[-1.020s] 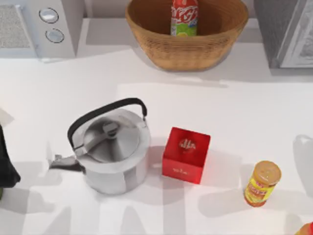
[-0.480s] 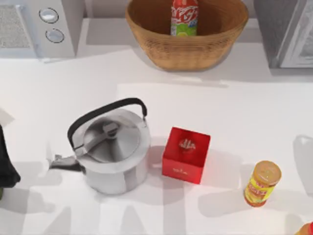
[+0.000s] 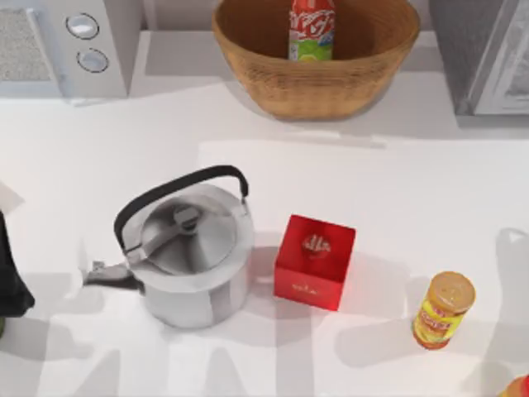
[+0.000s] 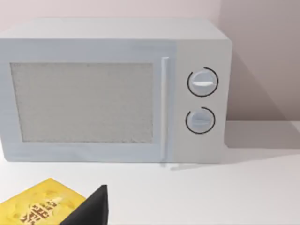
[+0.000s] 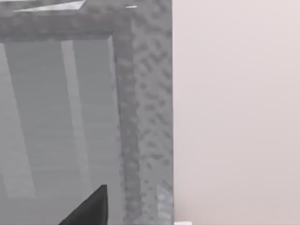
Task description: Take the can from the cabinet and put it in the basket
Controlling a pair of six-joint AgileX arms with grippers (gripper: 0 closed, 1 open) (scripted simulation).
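The can (image 3: 312, 29) stands upright inside the basket (image 3: 318, 87), well left of the cabinet (image 3: 483, 54). Job looks done; nothing left but retreat. Either end effector's finger state: can't tell.

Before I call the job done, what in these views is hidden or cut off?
- Slim red soda can: its top is cut by the top view's upper edge, its base hidden behind the round wicker basket wall.
- Grey speckled cabinet: cut by the top view's right edge.
- Left end effector, right end effector: a dark tip each.
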